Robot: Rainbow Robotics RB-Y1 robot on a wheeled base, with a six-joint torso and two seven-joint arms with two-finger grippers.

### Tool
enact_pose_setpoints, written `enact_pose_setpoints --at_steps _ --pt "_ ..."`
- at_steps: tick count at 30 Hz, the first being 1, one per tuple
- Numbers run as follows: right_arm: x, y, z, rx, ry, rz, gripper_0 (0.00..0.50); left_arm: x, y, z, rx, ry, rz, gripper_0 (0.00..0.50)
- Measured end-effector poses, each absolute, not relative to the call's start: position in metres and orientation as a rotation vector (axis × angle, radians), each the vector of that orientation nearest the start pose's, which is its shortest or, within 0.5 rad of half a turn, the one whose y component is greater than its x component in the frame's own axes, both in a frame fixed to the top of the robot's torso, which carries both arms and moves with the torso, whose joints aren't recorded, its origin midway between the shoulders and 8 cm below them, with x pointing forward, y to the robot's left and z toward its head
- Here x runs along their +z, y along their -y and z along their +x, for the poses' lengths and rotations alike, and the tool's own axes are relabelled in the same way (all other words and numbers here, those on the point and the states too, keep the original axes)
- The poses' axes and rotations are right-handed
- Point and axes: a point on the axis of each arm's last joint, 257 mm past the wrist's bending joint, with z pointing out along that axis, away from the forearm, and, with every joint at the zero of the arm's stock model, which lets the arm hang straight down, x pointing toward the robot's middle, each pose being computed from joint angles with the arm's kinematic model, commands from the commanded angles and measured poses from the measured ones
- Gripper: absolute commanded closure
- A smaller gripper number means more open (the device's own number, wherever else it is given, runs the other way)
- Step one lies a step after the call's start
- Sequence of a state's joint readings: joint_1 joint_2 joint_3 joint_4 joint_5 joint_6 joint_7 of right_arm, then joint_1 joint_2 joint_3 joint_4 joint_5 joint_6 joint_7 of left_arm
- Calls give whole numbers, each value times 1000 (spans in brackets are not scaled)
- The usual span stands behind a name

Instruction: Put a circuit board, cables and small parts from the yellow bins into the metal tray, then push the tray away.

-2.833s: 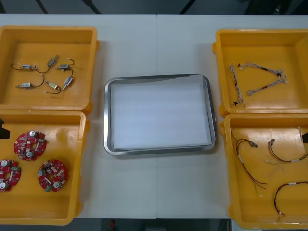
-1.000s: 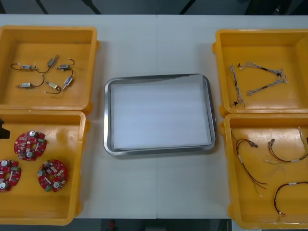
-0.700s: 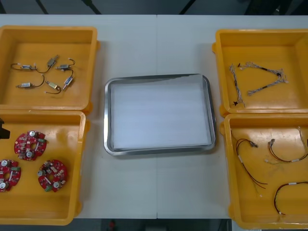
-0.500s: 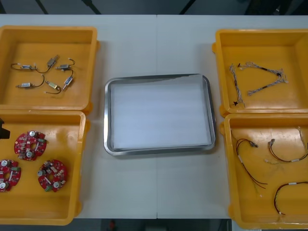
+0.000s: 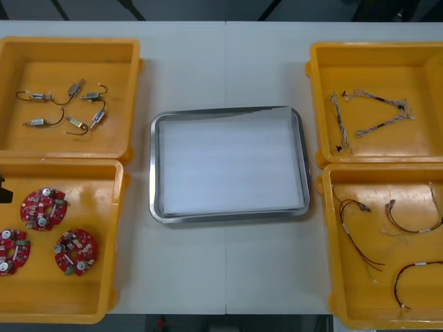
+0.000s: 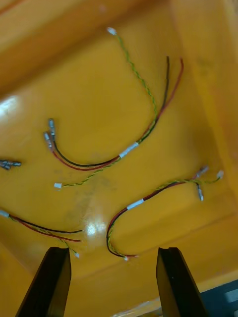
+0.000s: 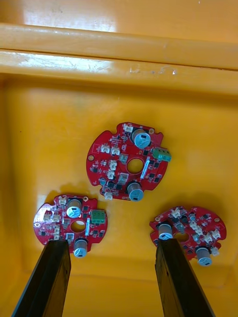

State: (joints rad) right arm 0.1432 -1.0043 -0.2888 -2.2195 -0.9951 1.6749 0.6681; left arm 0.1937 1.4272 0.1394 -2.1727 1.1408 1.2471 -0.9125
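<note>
My left end effector [image 7: 111,247] hangs spread above three round red circuit boards [image 7: 129,161] in the left near yellow bin [image 5: 116,221]: one lies beyond the gap, and one sits by each fingertip. My right end effector [image 6: 113,252], spread too, hangs over red and yellow cables [image 6: 134,204] in the right near yellow bin [image 5: 329,235]. The metal tray [image 5: 228,114] sits mid-bench [image 5: 228,62], between the bins.

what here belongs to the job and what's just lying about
Job: circuit boards, red and black cables, twisted cables, small metal parts, metal tray, yellow bins, left gripper open over boards, right gripper open over cables.
Lying about: just the table.
</note>
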Motion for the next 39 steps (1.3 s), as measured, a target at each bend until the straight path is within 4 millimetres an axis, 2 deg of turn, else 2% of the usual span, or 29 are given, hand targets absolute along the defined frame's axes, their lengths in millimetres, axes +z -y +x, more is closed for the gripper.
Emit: enact_pose_setpoints --at_steps 2,6,12,16,22,29,34,39 --pt "-215 406 316 95 -2653 885 0 -182 -415 358 65 -2676 -144 0" --pt "-220 408 310 101 -2640 970 0 -182 -422 363 60 -2663 -171 0" --pt "-222 408 317 184 -2507 1266 0 -183 -436 366 68 -2657 -224 0" --pt "-228 410 319 210 -2483 1331 0 -187 -440 368 54 -2645 -244 0" --pt "-244 410 322 268 -2392 1547 0 -199 -449 360 53 -2661 -279 0" --pt "-268 407 325 286 -2352 1637 0 -215 -455 349 57 -2681 -304 0" --pt "-286 411 321 224 -2296 1710 0 -225 -458 352 74 -2655 -272 0" --pt "-305 408 320 217 -2274 1736 0 -252 -458 347 63 -2662 -256 0"
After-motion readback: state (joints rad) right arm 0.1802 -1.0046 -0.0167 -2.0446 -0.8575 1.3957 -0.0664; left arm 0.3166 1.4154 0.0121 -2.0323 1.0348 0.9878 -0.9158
